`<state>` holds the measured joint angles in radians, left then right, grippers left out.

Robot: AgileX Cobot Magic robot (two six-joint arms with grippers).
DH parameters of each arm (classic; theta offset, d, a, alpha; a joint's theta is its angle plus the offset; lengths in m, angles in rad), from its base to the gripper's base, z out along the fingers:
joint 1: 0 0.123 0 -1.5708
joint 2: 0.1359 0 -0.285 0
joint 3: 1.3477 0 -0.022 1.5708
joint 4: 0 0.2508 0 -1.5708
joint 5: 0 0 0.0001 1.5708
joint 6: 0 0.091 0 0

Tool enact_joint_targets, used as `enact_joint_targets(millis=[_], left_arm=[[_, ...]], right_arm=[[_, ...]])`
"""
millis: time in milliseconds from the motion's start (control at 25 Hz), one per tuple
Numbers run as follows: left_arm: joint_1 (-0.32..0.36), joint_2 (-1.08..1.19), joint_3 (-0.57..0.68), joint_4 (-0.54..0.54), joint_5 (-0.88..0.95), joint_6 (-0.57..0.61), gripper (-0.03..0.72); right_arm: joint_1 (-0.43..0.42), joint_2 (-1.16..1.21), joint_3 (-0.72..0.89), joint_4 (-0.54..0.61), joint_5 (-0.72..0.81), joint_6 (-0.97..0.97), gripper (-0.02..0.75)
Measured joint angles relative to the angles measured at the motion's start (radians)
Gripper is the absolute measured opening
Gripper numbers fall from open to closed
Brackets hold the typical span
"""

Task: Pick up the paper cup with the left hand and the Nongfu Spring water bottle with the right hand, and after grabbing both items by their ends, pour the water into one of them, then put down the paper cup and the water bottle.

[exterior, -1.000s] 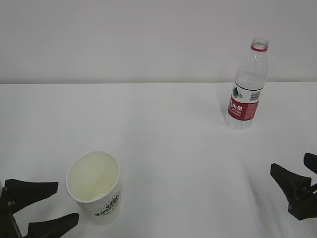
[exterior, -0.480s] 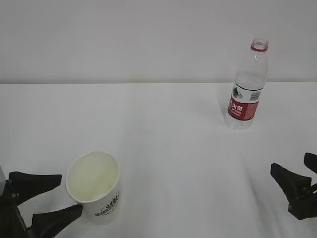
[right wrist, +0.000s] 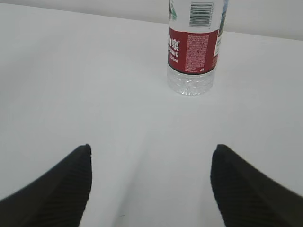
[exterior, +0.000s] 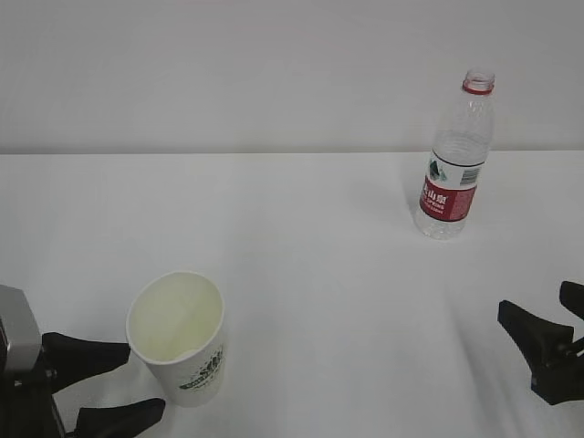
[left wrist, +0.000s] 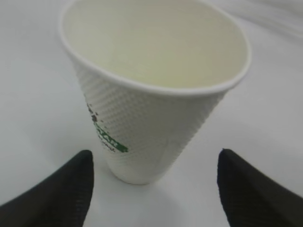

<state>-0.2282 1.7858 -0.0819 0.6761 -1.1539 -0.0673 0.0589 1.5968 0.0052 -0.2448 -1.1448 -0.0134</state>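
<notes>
The paper cup (exterior: 178, 338) stands upright at the front left of the table, white with a textured wall and a green logo near its base. In the left wrist view the paper cup (left wrist: 156, 94) fills the frame. My left gripper (left wrist: 155, 153) is open, with its black fingertips on either side of the cup's base and gaps on both sides. In the exterior view the left gripper (exterior: 146, 377) sits low at the cup's left. The capless Nongfu Spring water bottle (exterior: 453, 164) stands at the back right. My right gripper (right wrist: 152, 149) is open and empty, well short of the bottle (right wrist: 193, 52). No water level is discernible.
The white table (exterior: 301, 237) runs back to a plain white wall. Nothing else stands on it. The right gripper (exterior: 531, 301) hovers at the table's front right corner, near the frame edge.
My left gripper has moved forward and right, so its fingers now flank the cup's base. The cup looks shifted slightly to the right. The right gripper and the bottle have not moved.
</notes>
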Motion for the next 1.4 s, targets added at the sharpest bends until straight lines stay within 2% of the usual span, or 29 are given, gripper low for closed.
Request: enact_joint_targets(millis=[480, 1160, 1280, 1400], left_arm=[[0.0, 0.01, -0.12, 0.032, 0.0, -0.038, 0.592], [0.0, 0.016, -0.129, -0.17, 0.0, -0.018, 0.591], [0.0, 0.015, -0.13, -0.184, 0.0, -0.016, 0.59], [0.0, 0.015, -0.13, -0.144, 0.0, -0.014, 0.59]], right_arm=[[0.0, 0.0, 0.0, 0.0, -0.001, 0.0, 0.589], [0.0, 0.0, 0.0, 0.0, -0.001, 0.0, 0.588], [0.0, 0.0, 0.0, 0.0, -0.001, 0.0, 0.588], [0.0, 0.0, 0.0, 0.0, -0.001, 0.0, 0.588]])
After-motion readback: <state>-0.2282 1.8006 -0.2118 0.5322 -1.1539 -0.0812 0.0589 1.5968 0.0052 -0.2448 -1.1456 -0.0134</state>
